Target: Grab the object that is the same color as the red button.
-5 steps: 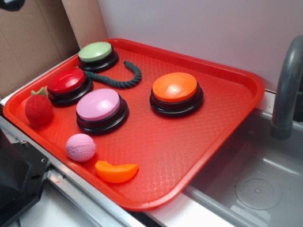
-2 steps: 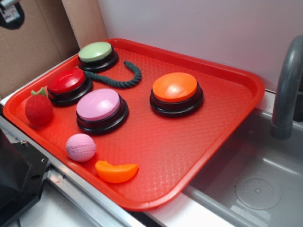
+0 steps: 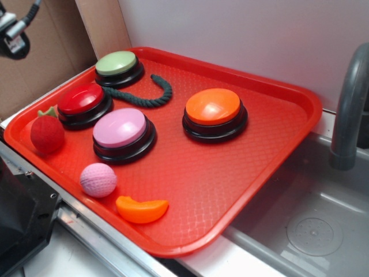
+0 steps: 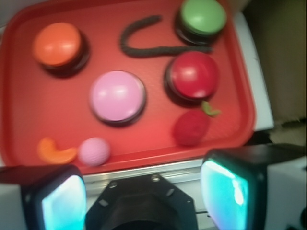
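The red strawberry toy [image 3: 47, 134] with its green leafy top lies at the left corner of the red tray [image 3: 230, 190], just in front of the red button [image 3: 82, 99]. In the wrist view the strawberry [image 4: 191, 127] sits below the red button [image 4: 194, 74], near the tray's near rim [image 4: 144, 155]. My gripper [image 4: 144, 194] is open and empty, high above and outside the tray's edge, with its pads [image 4: 225, 191] wide apart. In the exterior view only a part of my arm [image 3: 12, 36] shows at the top left.
On the tray are a green button [image 3: 118, 64], a pink button [image 3: 122, 130], an orange button [image 3: 213, 108], a dark green rope [image 3: 151, 99], a pink ball [image 3: 98, 180] and an orange slice [image 3: 141, 209]. A sink [image 3: 311, 225] with a grey faucet [image 3: 349, 109] lies to the right. Cardboard [image 3: 40, 63] stands behind.
The part of my arm at the top left of the exterior view has come down further into the picture. The things on the tray have not moved.
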Robot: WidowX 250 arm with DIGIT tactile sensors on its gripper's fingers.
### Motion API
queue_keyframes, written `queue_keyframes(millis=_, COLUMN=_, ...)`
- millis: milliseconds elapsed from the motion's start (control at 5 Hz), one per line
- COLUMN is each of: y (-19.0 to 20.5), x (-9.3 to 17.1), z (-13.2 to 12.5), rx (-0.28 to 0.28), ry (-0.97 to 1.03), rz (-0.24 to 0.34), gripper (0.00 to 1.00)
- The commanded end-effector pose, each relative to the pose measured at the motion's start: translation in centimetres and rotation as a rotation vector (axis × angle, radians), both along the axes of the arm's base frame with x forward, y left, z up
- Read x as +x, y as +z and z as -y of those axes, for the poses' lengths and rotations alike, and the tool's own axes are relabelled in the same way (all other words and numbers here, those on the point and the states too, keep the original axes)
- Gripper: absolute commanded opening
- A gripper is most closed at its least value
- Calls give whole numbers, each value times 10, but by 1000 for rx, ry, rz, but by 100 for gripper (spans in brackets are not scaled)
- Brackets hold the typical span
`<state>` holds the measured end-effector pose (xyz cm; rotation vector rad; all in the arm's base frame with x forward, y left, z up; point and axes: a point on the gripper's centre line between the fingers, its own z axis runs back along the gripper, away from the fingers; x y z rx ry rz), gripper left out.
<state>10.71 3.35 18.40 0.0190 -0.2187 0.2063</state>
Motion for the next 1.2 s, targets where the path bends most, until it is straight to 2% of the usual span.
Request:
queue_keyframes(millis=0, y=-37, x=-13, z=-36, rx=-12, ry=139, rz=30, gripper=100)
queue_keyframes(millis=200, y=-56, x=-16, z=-51, rx=-25, ry=184, rz=39, gripper=100)
queue_keyframes(millis=600, y=-87, x=-5, z=-67, rx=-1, ry=239, rz=57, gripper=100)
queue_keyframes(millis=1000, y=-115, x=10, z=-75, rx=10, ry=230, rz=40, gripper=100)
